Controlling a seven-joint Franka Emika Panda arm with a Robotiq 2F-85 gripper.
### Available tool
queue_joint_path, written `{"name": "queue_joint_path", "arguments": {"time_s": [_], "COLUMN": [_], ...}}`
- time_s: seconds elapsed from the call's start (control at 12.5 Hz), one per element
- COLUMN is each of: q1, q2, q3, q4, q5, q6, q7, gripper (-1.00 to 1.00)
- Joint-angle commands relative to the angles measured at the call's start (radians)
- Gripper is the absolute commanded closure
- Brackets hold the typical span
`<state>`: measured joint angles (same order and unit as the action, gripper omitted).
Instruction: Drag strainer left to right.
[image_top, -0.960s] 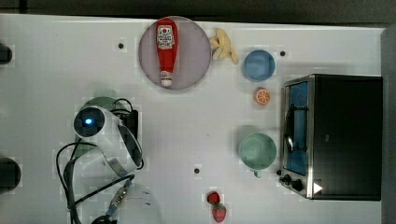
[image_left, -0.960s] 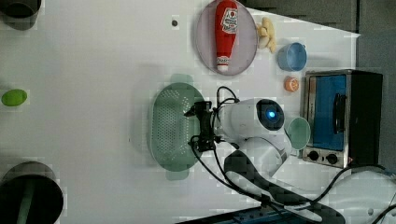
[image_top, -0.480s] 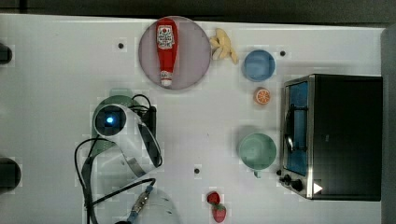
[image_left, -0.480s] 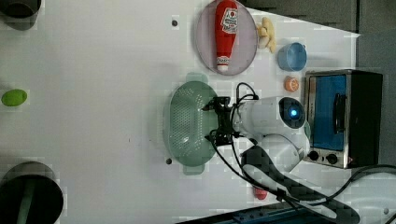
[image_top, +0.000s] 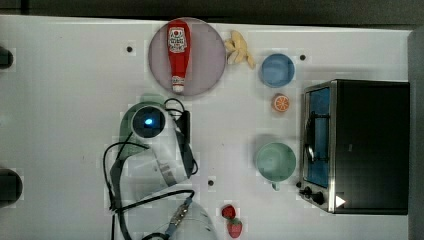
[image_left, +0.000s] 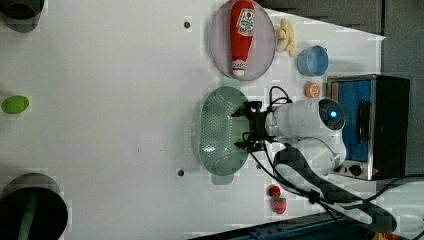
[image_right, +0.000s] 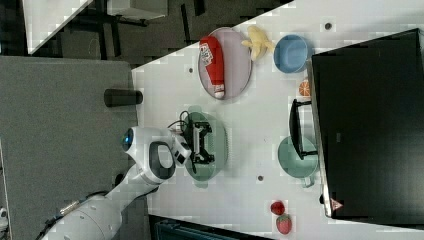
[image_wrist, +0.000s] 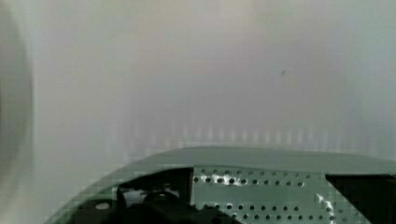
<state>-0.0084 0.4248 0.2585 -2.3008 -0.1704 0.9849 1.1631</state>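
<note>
Black two-finger gripper: jaws spread wide, reaching into the bowl, gripping nothing; pale mint-green oval perforated plastic strainer: on the white table, below the grey round plate bearing a red ketchup bottle in the left view; round solid green cup: beside the black toaster oven; two red strawberries: near the strainer's lower end.
</note>
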Motion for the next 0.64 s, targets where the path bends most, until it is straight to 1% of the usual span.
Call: {"name": "queue_joint_path", "arguments": {"time_s": [0.08, 0.32, 0.64], "q1": [-0.030, -0.033, -0.037], "q2": [-0.040, -0.051, -0.051], "q3": [-0.047, -0.088, -0.150], "q4": [-0.013, -0.027, -0.036], "q5": [-0.015, -0.015, -0.015], "q6": [0.006, 0.010, 0.024], "q7": [-0.106, -0.133, -0.238], "gripper": [-1.00, -1.00, -1.00]}}
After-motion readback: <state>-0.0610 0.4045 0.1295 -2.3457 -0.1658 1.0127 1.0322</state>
